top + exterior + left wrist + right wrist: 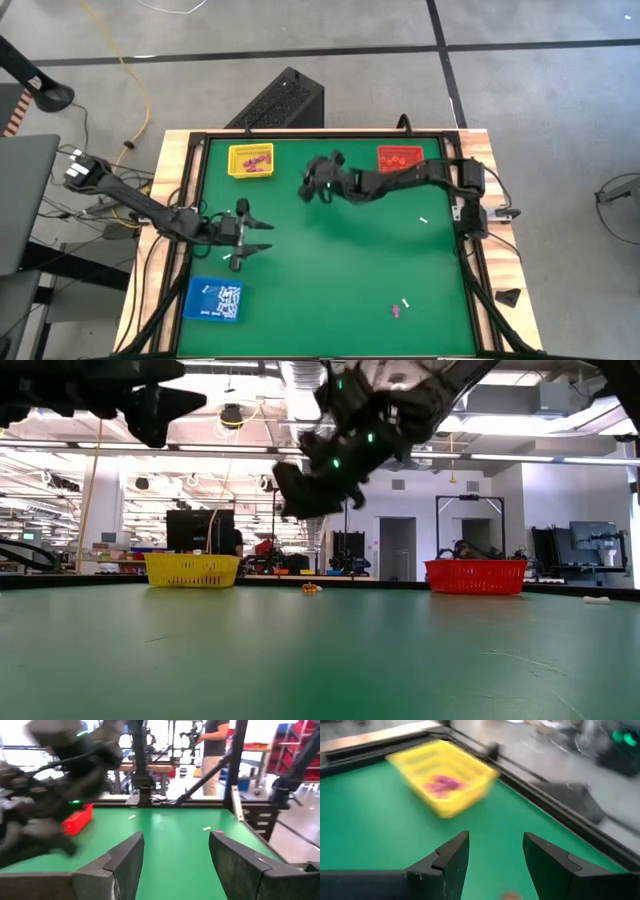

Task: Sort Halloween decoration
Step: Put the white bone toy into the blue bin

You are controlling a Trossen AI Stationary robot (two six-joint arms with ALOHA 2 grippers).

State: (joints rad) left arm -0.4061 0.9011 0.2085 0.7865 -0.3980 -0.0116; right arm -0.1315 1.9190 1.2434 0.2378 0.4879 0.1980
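Note:
Small Halloween trinkets lie loose on the green table: a white stick [424, 220] at the right, and another white stick [405, 302] beside a pink piece [395, 312] near the front edge. A small orange piece [311, 588] lies far back. My left gripper [266, 238] hovers open at the table's left, pointing level toward the right, with nothing between its fingers [131, 860]. My right gripper [306, 186] hovers open at the back middle and points toward the yellow tray [445, 785]. Nothing is between its fingers either.
The yellow tray [250, 160] at the back left holds purple-pink pieces. The red tray [400, 157] at the back right holds orange-red ones. The blue tray [213, 300] at the front left holds white ones. A person [215, 750] stands beyond the table.

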